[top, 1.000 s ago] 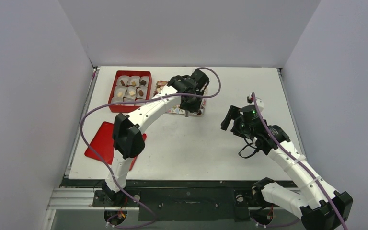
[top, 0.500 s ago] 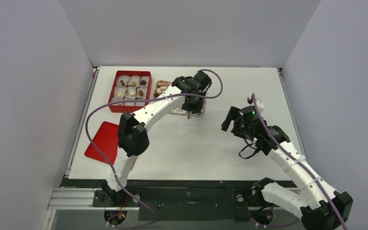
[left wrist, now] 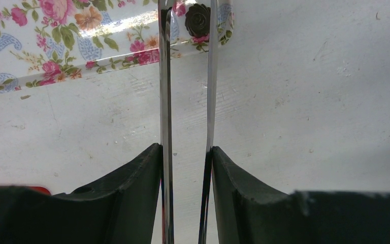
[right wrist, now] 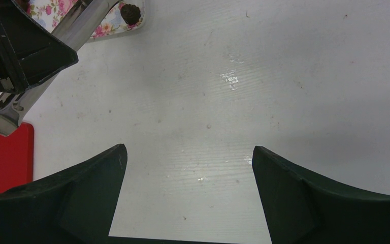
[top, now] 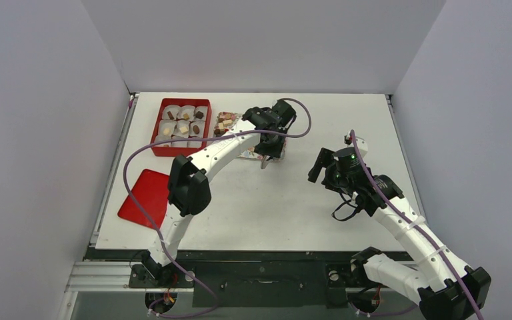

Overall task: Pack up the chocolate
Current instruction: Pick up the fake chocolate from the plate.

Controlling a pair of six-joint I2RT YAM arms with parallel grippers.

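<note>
A red lid (top: pixel 143 199) lies at the near left. Beyond it, the red box (top: pixel 159 123) holds white paper cups (top: pixel 171 125) with chocolate pieces (top: pixel 183 124) in them. The left arm stretches far and rightward with its elbow raised. The left gripper (left wrist: pixel 185 157) pinches metal tongs (left wrist: pixel 166 91), whose tips sit on either side of a dark round chocolate (left wrist: pixel 197 19) at the floral tray's (left wrist: pixel 56 46) corner. The right arm bends over the table (right wrist: pixel 284 76), and the right gripper (right wrist: pixel 189 150) is spread wide, holding nothing.

Dark round chocolate (left wrist: pixel 198 19) on floral tray (left wrist: pixel 56 30) corner, more pieces (top: pixel 225 122) at its far end, others in red box (top: pixel 159 130)
</note>
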